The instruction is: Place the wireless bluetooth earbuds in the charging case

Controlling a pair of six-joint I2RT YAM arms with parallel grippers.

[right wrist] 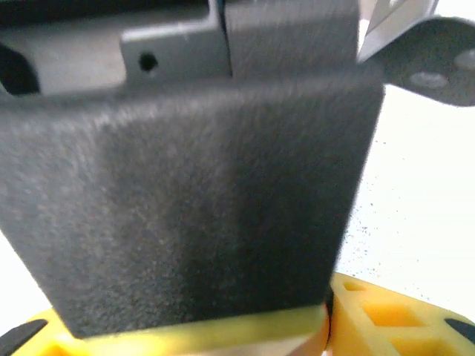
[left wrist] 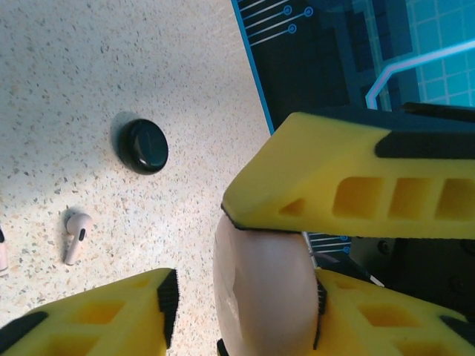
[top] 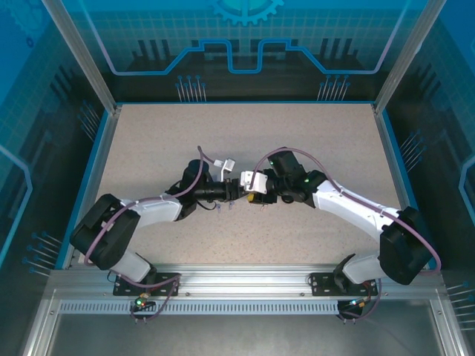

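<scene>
Speckled desk, blue-lit enclosure walls round it. Pink earbud lies flat and loose on the desk, near the shut black case, touched by neither pincer. Pink case is up off the desk, where the two arms meet.

Step, my read: case prep, not insertion yet. It looks like a two-arm hold to re-grip or open the pink case. Can't tell if its lid is open, since only a smooth rounded flank shows.

Left pincer: part-spread round the pink case. One pad touches it and desk shows through the gap on the other side, so not clamped. Right pincer: one yellow finger pressed on the case's top, opposite finger hidden. Reads as pinching the case, as nothing else carries it.

Next move calls for: left jaws seated squarely on the case flanks without knocking it out of the right grip. Then lid open, sockets up, before any bud pick.

Earbud axis: head-to-stem, roughly up-down in the left wrist view with a slight lean. Head toward the black case, stem tip toward the camera side. Likely needs a stem-down re-orient for the socket.
</scene>
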